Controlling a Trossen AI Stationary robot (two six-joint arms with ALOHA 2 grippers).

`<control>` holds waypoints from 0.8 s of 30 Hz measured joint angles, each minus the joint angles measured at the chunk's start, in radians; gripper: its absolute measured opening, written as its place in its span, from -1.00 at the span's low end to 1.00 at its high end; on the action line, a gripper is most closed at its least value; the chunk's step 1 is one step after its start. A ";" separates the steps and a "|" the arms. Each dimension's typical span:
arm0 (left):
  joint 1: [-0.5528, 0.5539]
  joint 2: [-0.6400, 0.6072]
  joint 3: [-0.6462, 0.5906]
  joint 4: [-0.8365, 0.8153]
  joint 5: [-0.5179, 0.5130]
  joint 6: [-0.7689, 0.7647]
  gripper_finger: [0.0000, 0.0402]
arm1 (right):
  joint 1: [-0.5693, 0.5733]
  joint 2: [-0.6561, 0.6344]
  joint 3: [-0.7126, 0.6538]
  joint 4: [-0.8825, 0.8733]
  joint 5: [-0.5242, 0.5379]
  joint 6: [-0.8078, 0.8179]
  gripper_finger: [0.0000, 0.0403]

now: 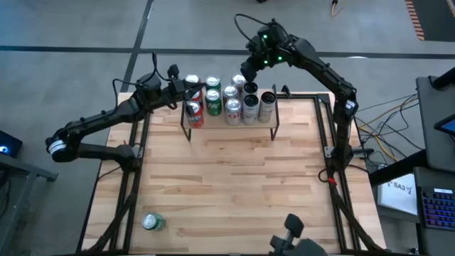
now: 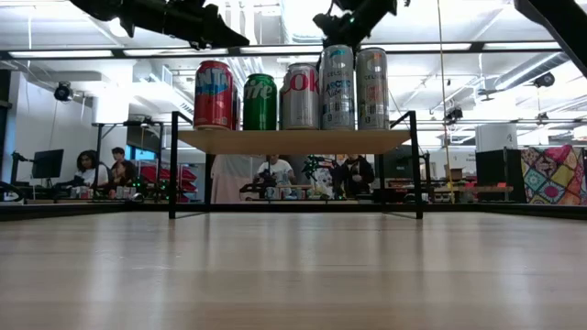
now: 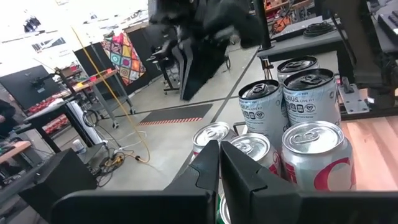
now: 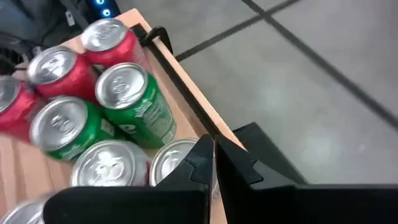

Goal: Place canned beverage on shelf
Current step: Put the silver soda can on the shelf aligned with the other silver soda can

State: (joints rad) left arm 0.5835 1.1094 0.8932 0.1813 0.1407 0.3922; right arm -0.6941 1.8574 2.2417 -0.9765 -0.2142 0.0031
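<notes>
the shelf (image 1: 229, 132) at the table's far edge carries upright cans packed in rows, probably to save room; both arms hover over it, the left gripper (image 1: 190, 88) and right gripper (image 1: 247, 75) pressed together, empty; one green can (image 1: 153, 222) stands upright near the front edge, well apart from both

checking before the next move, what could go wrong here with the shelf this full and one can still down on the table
The shelf is crowded with upright cans; both shut grippers, left and right, hover right above them, so a careless sweep could topple some. The green can stands upright near the table's front edge and might tip when grasped.
</notes>
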 joint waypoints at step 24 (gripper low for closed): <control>-0.062 0.376 0.500 -0.403 0.034 0.073 -1.00 | 0.025 -0.442 -0.541 0.296 -0.164 -0.200 -0.96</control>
State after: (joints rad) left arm 0.5220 1.4856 1.3929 -0.2216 0.1746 0.4653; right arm -0.6693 1.4150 1.7003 -0.6803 -0.3780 -0.1966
